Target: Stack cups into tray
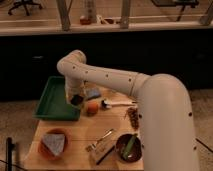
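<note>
One arm: white, bends from the right foreground across the table to the tray's right side.
Gripper: points down at the tray's right rim; whether it is open or closed, I cannot tell.
Cup: small, dark inside, at the gripper's tip by the tray's right rim.
Tray: green, at the table's far left corner.
Table: wooden.
Orange ball: just right of the gripper.
Orange-brown bowl: near left, holds grey cloth.
Dark bowl: near right, holds a green stick.
</note>
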Robot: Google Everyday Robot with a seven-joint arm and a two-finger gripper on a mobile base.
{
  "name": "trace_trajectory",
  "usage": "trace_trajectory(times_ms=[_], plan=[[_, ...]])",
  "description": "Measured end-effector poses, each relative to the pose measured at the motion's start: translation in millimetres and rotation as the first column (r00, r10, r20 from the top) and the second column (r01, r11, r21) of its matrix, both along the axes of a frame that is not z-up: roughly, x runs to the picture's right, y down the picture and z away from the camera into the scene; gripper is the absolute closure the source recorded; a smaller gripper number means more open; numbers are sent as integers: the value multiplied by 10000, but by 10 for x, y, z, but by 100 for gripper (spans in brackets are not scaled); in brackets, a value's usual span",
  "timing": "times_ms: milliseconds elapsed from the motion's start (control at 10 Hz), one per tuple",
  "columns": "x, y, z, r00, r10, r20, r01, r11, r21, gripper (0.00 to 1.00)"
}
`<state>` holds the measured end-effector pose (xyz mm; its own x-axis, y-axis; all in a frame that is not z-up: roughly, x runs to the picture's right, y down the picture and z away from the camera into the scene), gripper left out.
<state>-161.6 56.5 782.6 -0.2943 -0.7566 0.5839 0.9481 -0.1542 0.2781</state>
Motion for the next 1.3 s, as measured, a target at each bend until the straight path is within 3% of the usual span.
trace_trajectory(times_ms=[800,1300], plan=[[-547,-71,228,9920,-795,984,819,9964,-207,95],[-726,-44,396,9924,-668,1035,702,9971,-300,95]])
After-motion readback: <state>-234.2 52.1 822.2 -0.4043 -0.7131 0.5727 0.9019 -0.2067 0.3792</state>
